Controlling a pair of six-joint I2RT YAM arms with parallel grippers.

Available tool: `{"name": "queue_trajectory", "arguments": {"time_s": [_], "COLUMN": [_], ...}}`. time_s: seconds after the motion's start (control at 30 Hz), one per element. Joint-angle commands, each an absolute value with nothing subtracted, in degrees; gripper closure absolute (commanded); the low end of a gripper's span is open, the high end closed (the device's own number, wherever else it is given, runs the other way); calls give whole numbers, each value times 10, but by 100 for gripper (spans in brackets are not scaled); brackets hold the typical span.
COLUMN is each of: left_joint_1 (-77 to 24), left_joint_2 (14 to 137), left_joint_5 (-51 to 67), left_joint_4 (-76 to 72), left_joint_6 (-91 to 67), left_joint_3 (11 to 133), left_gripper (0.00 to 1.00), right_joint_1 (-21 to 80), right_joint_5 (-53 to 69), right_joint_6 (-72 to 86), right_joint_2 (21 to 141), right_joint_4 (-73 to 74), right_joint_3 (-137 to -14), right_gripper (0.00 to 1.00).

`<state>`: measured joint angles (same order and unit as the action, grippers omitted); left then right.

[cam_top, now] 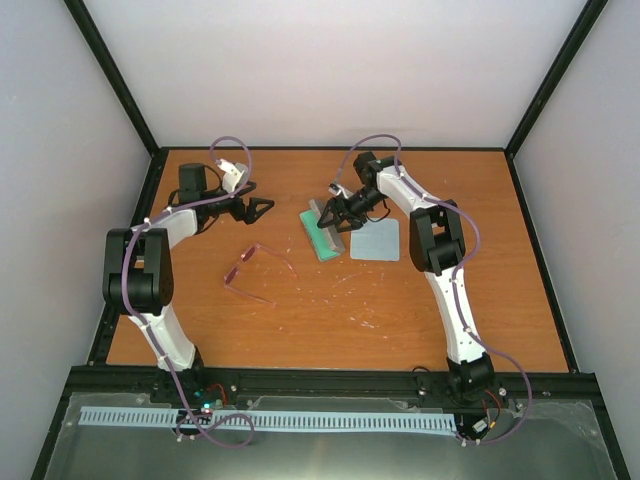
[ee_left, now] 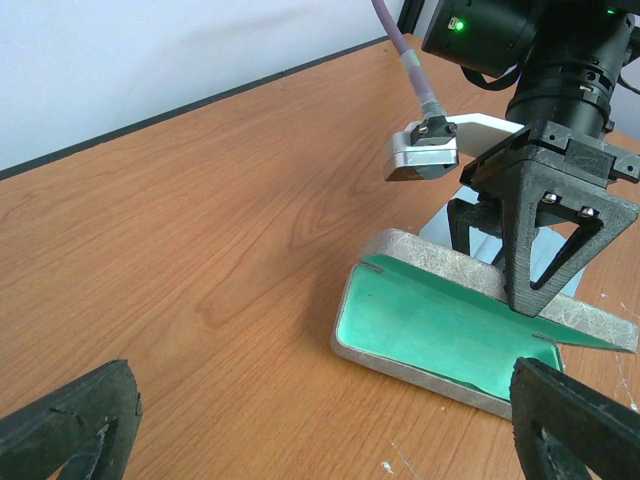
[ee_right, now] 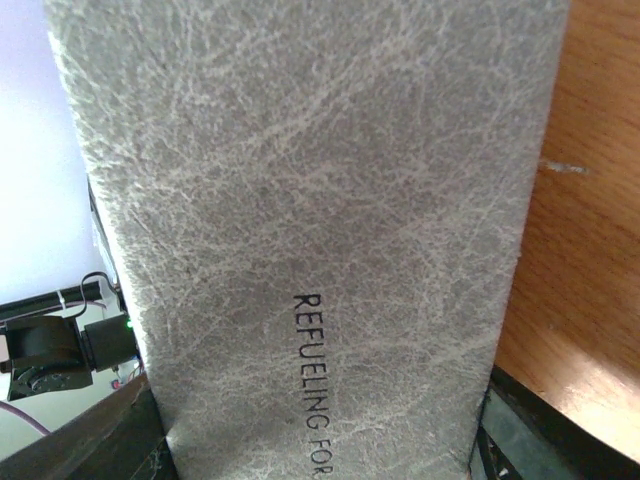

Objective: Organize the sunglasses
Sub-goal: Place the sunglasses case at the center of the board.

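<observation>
Sunglasses [cam_top: 243,270] lay flat on the table [cam_top: 420,310], temples unfolded, left of centre. They were nearer than the case [cam_top: 322,238] and apart from it, with neither gripper touching them.

Left gripper [cam_top: 262,210] hung over the table, farther than the sunglasses and left of the case. Its fingers were spread wide with nothing held. Its wrist view showed a fingertip at each bottom corner and bare wood between them.

Case sat open mid-table, teal lining up, grey textured outside.

Right gripper [cam_top: 330,220] was at the middle of the case's lid. The left wrist view showed its fingers at the two long edges of the grey flap, so it was clamped on that flap. The right wrist view was filled by grey outer skin printed "REFUELING FOR", with dark finger parts at both bottom corners.

Cloth [cam_top: 376,240] lay flat just right of the case. Couldn't tell whether its edge touched the case or sat under it.
</observation>
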<state>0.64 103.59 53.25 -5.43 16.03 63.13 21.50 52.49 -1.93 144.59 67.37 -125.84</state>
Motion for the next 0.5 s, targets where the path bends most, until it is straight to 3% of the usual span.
{"name": "queue_trajectory", "arguments": {"time_s": [0.0, 0.13, 0.47], "left_joint_1": [6, 6, 7], "left_joint_2": [1016, 1017, 1018], "left_joint_5": [533, 532, 532], "left_joint_4": [-52, -54, -59], "left_joint_6": [163, 162, 162], "left_joint_3": [631, 630, 627], "left_gripper": [1, 0, 1], "right_joint_1": [214, 214, 214], "right_joint_5": [495, 478, 461], "right_joint_6": [-30, -28, -16], "right_joint_2": [1464, 1461, 1457], "right_joint_4": [674, 681, 676], "right_joint_3": [-1259, -1269, -1276], "right_gripper": [42, 42, 23]}}
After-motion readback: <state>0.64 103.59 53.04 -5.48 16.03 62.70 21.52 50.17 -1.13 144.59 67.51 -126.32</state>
